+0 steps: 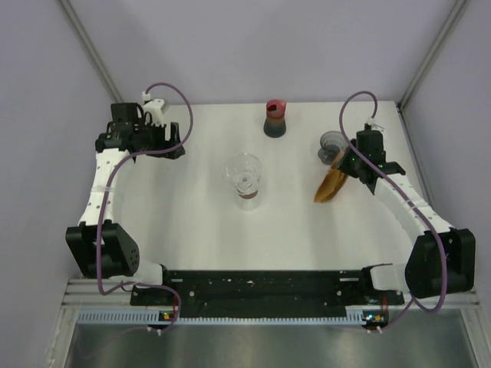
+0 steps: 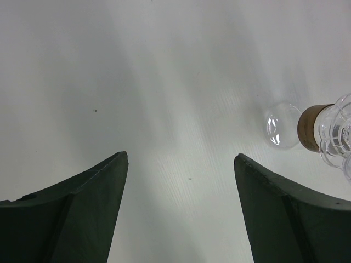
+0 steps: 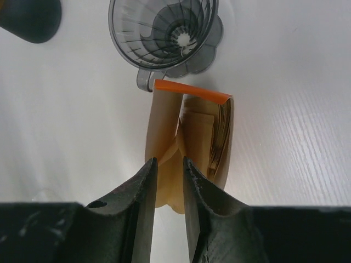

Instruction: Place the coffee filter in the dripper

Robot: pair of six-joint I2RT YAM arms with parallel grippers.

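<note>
A stack of brown paper coffee filters [image 1: 331, 185] with an orange band lies at the right of the table, just in front of the grey see-through dripper [image 1: 333, 143]. My right gripper [image 1: 349, 170] is over the stack. In the right wrist view its fingers [image 3: 168, 160] are nearly shut, with a fold of the coffee filter [image 3: 189, 131] between them. The dripper [image 3: 164, 27] stands empty just beyond the filters. My left gripper [image 1: 178, 142] is wide open and empty at the far left, also seen in the left wrist view [image 2: 181, 156] over bare table.
A clear glass carafe [image 1: 244, 178] with a brown collar stands mid-table; it shows at the right edge of the left wrist view [image 2: 329, 131]. A dark container with a red top [image 1: 275, 119] stands at the back. Grey walls surround the table.
</note>
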